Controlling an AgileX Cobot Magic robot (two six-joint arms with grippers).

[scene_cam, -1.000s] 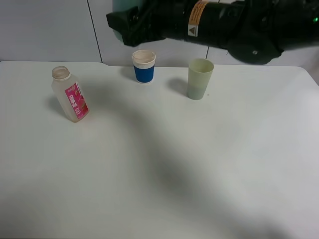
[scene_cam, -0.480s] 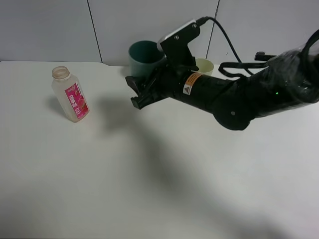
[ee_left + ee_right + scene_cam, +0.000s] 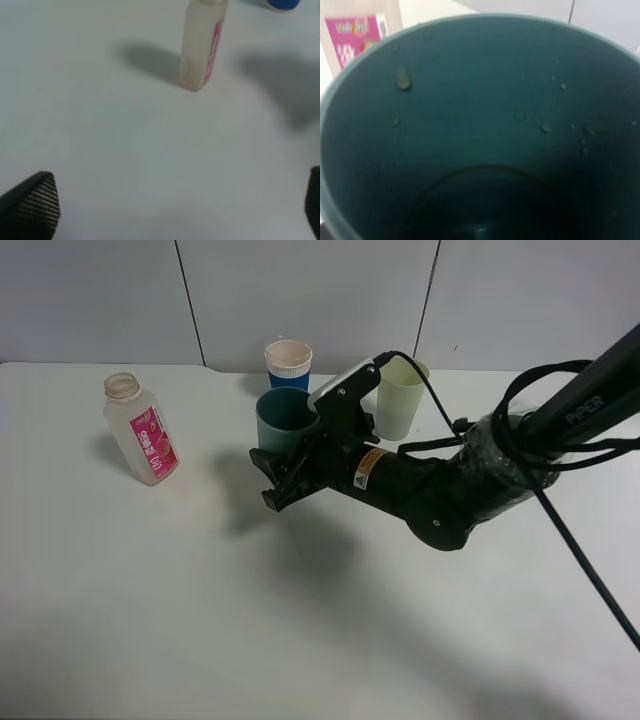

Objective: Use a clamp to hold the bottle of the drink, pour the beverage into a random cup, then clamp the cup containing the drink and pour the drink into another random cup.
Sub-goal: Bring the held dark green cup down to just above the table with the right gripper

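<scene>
My right gripper (image 3: pixel 287 468) is shut on the wall of a teal cup (image 3: pixel 285 418), near its rim. It holds the cup roughly upright, low over the table, just in front of the blue cup (image 3: pixel 288 372). The right wrist view looks straight into the teal cup (image 3: pixel 485 130), whose inner wall carries droplets. The uncapped bottle (image 3: pixel 142 443) with the pink label stands at the left, apart from both arms. A pale green cup (image 3: pixel 400 400) stands behind the right arm. My left gripper (image 3: pixel 172 207) is open and empty, short of the bottle (image 3: pixel 202 45).
The white table (image 3: pixel 200 620) runs wide in front and ends at a grey wall behind the cups. The right arm's black body and its cables (image 3: pixel 560 470) lie across the right middle of the table. The blue cup's base (image 3: pixel 283 4) shows beyond the bottle.
The right arm has swung down from high up near the camera, bringing the teal cup low over the table in front of the blue cup. The bottle and other cups stayed put.
</scene>
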